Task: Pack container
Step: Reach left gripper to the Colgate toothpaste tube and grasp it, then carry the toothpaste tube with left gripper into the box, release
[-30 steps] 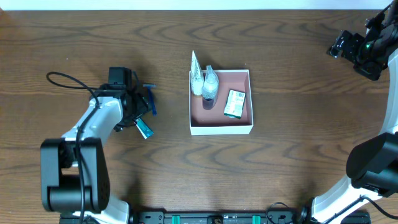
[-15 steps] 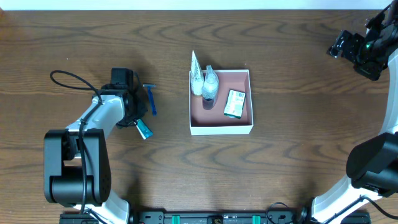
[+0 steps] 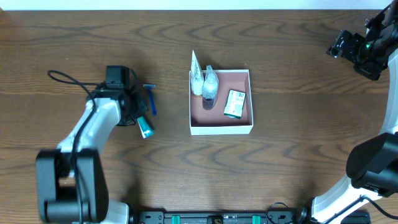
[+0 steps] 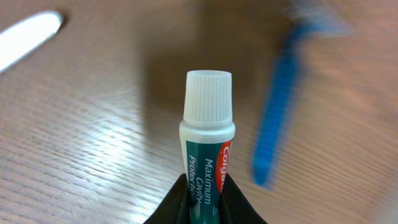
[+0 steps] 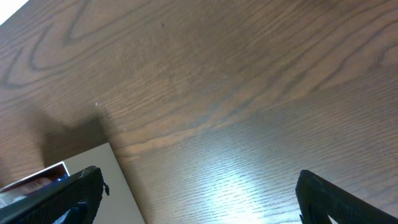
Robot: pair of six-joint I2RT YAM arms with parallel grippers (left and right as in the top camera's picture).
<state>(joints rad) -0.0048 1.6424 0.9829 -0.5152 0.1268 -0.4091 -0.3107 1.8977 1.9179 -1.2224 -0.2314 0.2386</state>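
Note:
The container is a square white box with a pink inside, at the table's middle. In it lie a green soap packet, and a clear bottle and a white tube leaning on its left wall. Left of the container, my left gripper is shut on a teal toothpaste tube. In the left wrist view the tube points away with its white cap up, and the left gripper pinches its body from both sides. My right gripper hangs open and empty at the far right; in its wrist view the right gripper frames bare wood and a corner of the container.
A blue razor lies on the table just beyond the left gripper, blurred in the left wrist view as the razor. A white flat edge shows at the lower left of the right wrist view.
The left gripper's jaws have shut on the toothpaste tube, and the left arm has shifted slightly. The right arm has not moved.

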